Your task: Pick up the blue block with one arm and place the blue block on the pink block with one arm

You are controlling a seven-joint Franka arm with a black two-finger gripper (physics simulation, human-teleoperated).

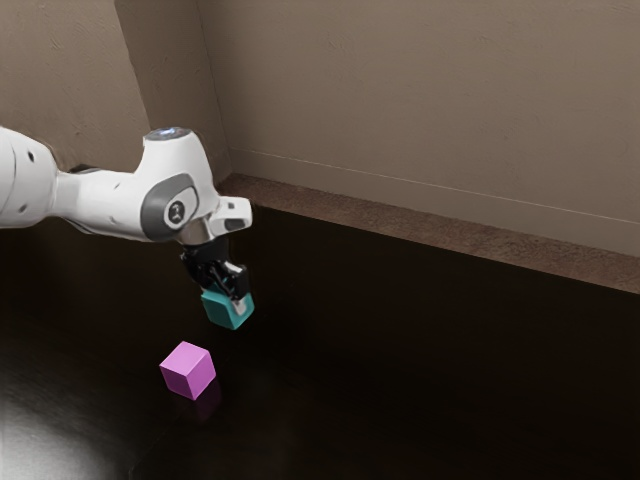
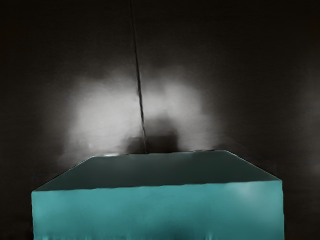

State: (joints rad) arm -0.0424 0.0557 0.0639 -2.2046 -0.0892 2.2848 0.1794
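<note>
Clearly, the fingers [image 1: 216, 276] are pinching the blue block [image 1: 228, 311]. In the exterior view they point down from the white arm [image 1: 120, 205] and press on the block's upper part from two sides, spread only as far as the block is wide. The block, more teal than blue, is tilted slightly in the grip. It seems to hang clear of the desk [image 1: 420, 360], though the dark glossy surface makes the gap hard to judge.

The pink block [image 1: 187, 369] rests on the desk, below the blue block and toward the exterior view's left. The two are near each other but apart, not touching, and the blue block is not over it.

In the wrist view the blue block [image 2: 160, 205] sits large just under the hand, its top face darker than its front face. Beyond it lies the dark desk [image 2: 240, 75], with a pale sheen and a thin dark seam [image 2: 140, 100] running away from the block.
</note>
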